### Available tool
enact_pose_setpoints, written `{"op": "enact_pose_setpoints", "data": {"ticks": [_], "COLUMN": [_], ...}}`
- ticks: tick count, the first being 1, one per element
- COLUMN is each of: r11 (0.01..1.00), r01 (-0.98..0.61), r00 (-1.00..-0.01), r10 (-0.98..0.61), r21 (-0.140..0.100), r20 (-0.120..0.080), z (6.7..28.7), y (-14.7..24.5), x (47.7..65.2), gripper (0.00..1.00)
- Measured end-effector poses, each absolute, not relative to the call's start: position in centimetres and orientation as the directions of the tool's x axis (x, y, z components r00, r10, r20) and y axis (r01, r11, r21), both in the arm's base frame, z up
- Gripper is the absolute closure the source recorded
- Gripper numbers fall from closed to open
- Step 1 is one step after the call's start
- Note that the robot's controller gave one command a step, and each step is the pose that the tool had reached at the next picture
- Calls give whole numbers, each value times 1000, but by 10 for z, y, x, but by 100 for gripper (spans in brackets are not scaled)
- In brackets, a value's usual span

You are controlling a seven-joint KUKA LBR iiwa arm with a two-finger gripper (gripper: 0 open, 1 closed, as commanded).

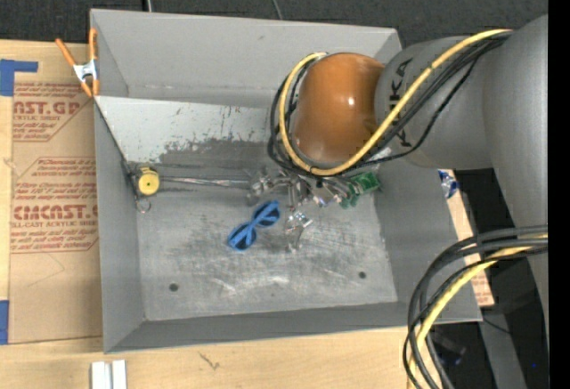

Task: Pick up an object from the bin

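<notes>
Scuffed grey metal lines the sloping walls and flat floor of an open bin [178, 289] seen from above. Near its left wall lies a small round yellow disc [147, 182], with a thin silvery rod [205, 182] running rightward from it along the floor. Towards the middle of the floor rests a pair of small blue plastic toy glasses [254, 227], tilted so that one end points to the lower left. Just to their right, low over the floor, hangs the metal gripper [298, 220] of the robot; whether it is open or closed cannot be told, nor whether it touches the glasses. Above it bulges the glossy orange wrist cover [334, 107], ringed by yellow and black cables. A small green object [363, 184] peeps out beneath that cover's right side. The thick grey arm [481, 102] enters from the right.
</notes>
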State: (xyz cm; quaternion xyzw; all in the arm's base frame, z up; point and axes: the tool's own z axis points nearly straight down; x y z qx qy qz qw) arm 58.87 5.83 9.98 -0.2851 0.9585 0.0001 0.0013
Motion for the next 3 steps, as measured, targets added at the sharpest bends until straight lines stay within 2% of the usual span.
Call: {"op": "enact_pose_setpoints", "data": {"ticks": [1,2,3], "r11": [810,720,721], "r01": [-586,-693,-693], "r00": [-810,-720,-721], "r10": [-586,-693,-693], "r21": [-5,-7,-4], "r20": [-15,-5,3], "z": [73,73,75], "y": [-25,10,9], "x": [536,547,546], "gripper": [0,0,100]}}
